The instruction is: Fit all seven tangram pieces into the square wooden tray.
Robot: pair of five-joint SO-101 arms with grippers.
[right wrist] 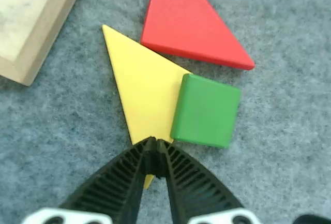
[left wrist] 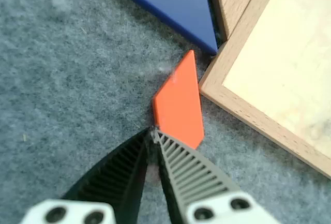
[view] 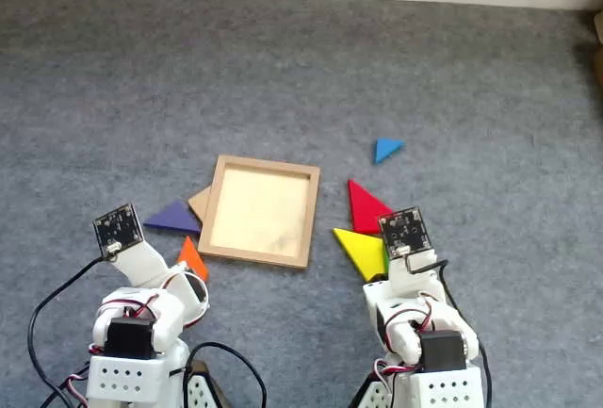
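The square wooden tray (view: 220,208) lies empty on the grey carpet. By its left side lie a dark blue triangle (view: 172,219), a plain wooden piece (view: 200,204) and an orange parallelogram (view: 192,257). My left gripper (left wrist: 153,136) is shut, its tips at the orange parallelogram (left wrist: 178,102)'s near end, with the blue triangle (left wrist: 173,4) and tray (left wrist: 238,105) beyond. Right of the tray sit a red triangle (view: 366,205), a yellow triangle (view: 363,250) and a small blue triangle (view: 384,149). My right gripper (right wrist: 154,154) is shut over the yellow triangle (right wrist: 145,89), beside a green square (right wrist: 206,111) and the red triangle (right wrist: 186,19).
Grey carpet covers the whole surface, with open room beyond the tray and to both sides. Both arm bases stand at the near edge, with cables trailing by the left one (view: 42,333). A dark object (view: 597,36) shows at the far right edge.
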